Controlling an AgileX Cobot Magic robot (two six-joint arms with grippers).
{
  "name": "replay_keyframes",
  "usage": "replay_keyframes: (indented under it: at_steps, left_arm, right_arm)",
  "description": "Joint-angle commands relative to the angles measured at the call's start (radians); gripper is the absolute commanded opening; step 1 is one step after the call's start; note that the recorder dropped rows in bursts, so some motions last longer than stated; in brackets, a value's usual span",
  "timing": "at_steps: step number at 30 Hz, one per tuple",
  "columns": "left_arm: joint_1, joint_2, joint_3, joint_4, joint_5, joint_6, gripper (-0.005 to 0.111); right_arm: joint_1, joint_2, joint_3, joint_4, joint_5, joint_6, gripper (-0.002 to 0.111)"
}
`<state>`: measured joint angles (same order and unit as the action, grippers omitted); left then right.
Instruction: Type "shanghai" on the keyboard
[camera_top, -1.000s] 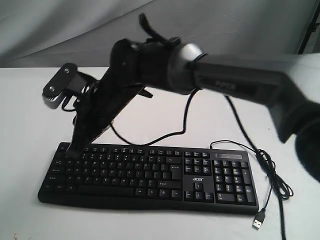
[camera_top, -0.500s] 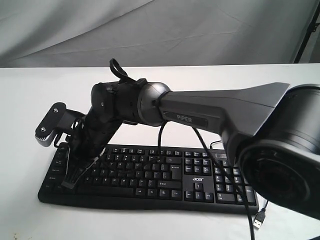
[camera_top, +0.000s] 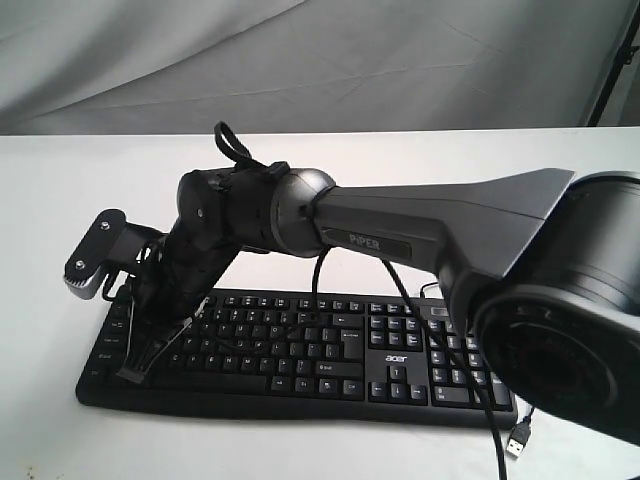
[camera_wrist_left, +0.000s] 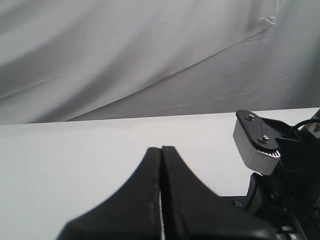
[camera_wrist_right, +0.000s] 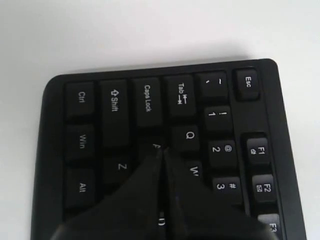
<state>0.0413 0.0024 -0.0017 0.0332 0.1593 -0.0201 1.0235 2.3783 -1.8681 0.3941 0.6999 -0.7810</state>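
The black keyboard lies along the front of the white table. My right arm reaches across from the right, and its gripper points down at the keyboard's left end. In the right wrist view the keyboard's left end shows, with white table around it. The right gripper is shut and empty, its tips at the A key beside Q. The fingers hide the keys under them, and I cannot tell whether they touch a key. My left gripper is shut and empty, hanging over bare table, and does not appear in the exterior view.
The keyboard's thin cable ends in a loose USB plug at the front right. A grey cloth backdrop hangs behind the table. The right arm's wrist camera shows in the left wrist view, close beside the left gripper.
The right arm has swung down from above the keyboard's back left corner, bringing its shut gripper onto the left letter keys. In the last half second it shifted slightly left.
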Motion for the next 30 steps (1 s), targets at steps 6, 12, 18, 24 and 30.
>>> replay_keyframes:
  at_steps: [6,12,18,24,30]
  left_arm:
    - [-0.006,-0.002,0.002,0.000,-0.006,-0.003,0.000]
    - [-0.006,-0.002,0.002,0.000,-0.006,-0.003,0.000]
    - [-0.006,-0.002,0.002,0.000,-0.006,-0.003,0.000]
    - [-0.006,-0.002,0.002,0.000,-0.006,-0.003,0.000]
    - [-0.006,-0.002,0.002,0.000,-0.006,-0.003,0.000]
  right_arm:
    - [0.000,0.003,-0.006,0.010,0.007,0.000,0.000]
    - [0.000,0.008,-0.006,0.010,0.018,0.002,0.000]
    - [0.000,0.022,-0.006,0.021,0.020,0.002,0.000]
    - [0.000,-0.042,-0.006,-0.056,0.033,0.038,0.000]
    - [-0.007,-0.112,0.032,-0.130,0.084,0.118,0.000]
